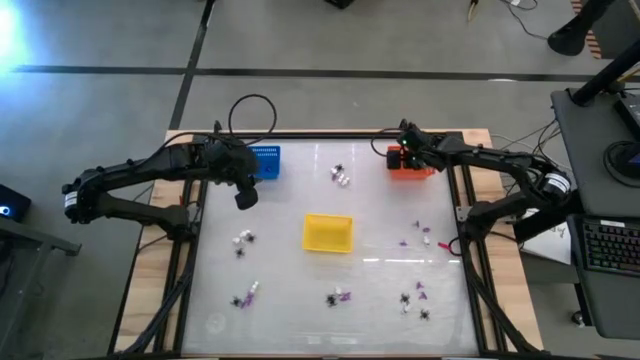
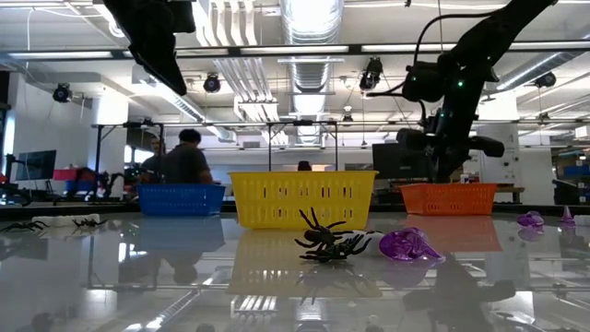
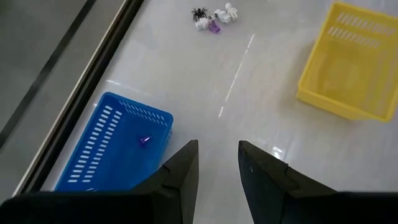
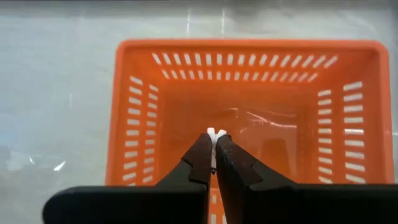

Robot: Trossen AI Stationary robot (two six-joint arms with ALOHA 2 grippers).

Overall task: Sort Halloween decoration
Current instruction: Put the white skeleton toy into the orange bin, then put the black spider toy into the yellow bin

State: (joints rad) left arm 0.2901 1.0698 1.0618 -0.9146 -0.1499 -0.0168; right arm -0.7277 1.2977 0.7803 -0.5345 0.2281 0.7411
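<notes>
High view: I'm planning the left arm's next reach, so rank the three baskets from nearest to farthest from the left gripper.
From the left gripper:
1. Blue basket, close beside it at the table's far left.
2. Yellow basket, mid-table.
3. Orange basket, far right, under the right gripper.

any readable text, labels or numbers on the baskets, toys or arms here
None can be read.
Blue basket, yellow basket, orange basket: plain slotted plastic, no print.
Toy pieces: no markings.
White piece in the shut right gripper: blank.
Left gripper, open: dark, unmarked fingers.
Room signs in the low view: too small to read.
</notes>
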